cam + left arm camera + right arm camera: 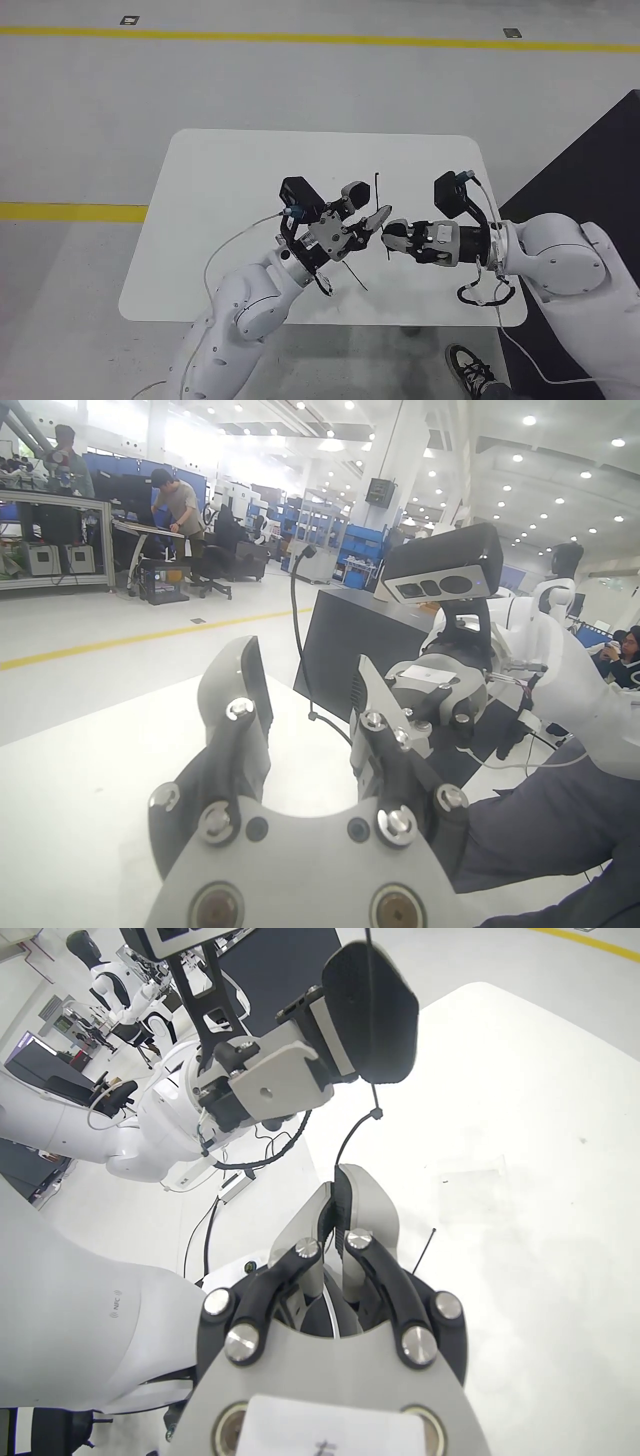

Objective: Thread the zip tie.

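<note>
With the jaws of the right gripper (339, 1180) clamped on the zip tie (375, 1114) above the counter (500, 1103), the open jaws of the left gripper (306, 652), flanking its upright strap, should close squarely without bending it.

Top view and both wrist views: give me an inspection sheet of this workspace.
Surface: white table, few faint marks.
Job's things: black zip tie pinched in right claw, strap running on past left claw.
Clutter: thin black strip lying on the table.
Grippers: right claw shut on zip tie; left claw open.
Cables: white cable along left arm; black cable looped at right arm.
Surroundings: grey floor with yellow lines; dark cabinet beside table.
</note>
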Tool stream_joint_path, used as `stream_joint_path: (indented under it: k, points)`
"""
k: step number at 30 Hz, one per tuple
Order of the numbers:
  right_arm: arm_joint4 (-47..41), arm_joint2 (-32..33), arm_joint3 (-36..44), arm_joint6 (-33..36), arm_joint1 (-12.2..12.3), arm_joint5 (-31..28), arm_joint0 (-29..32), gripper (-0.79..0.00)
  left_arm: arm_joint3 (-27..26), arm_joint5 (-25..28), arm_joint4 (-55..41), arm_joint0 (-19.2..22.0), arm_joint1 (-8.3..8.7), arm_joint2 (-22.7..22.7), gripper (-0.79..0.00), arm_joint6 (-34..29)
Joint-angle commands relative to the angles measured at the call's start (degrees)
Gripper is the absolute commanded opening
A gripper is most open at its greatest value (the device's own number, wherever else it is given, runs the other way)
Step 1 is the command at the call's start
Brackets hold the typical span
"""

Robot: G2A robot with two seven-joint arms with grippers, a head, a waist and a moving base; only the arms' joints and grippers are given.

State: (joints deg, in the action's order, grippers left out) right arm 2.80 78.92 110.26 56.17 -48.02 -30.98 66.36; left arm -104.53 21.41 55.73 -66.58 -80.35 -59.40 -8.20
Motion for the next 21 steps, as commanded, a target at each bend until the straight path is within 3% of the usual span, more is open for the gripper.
stream_joint_path:
  k: [1, 4, 8, 10, 11, 14, 21]
  points:
    - [0.01, -0.02, 0.07, -0.08, 0.02, -0.01, 0.0, -0.785, 0.15, 0.03, -0.03, 0.16, -0.01, 0.2, -0.446, -0.19]
    - [0.02, -0.11, 0.26, -0.13, 0.06, 0.1, 0.0, -0.785, 0.46, -0.05, -0.12, 0.49, -0.04, 0.36, -0.486, -0.26]
    - [0.14, -0.3, 0.32, -0.29, 0.08, 0.08, -0.12, -0.785, 0.47, -0.18, -0.5, 0.84, -0.07, 0.36, -0.61, -0.15]
    - [0.14, -0.37, 0.31, -0.31, 0.1, 0.12, -0.09, -0.785, 0.58, -0.14, -0.65, 0.9, -0.07, 0.39, -0.733, -0.03]
    - [0.14, -0.39, 0.34, -0.33, 0.12, 0.09, -0.04, -0.785, 0.63, -0.11, -0.68, 0.89, -0.07, 0.41, -0.742, 0.01]
    - [0.29, -0.36, 0.29, -0.38, 0.17, 0.01, 0.1, -0.785, 0.59, 0.01, -0.79, 0.8, -0.04, 0.38, -0.727, 0.07]
    - [0.23, -0.11, 0.23, -0.38, 0.31, -0.14, 0.45, -0.785, 0.23, 0.11, -0.63, 0.32, 0.13, -0.09, -0.582, 0.02]
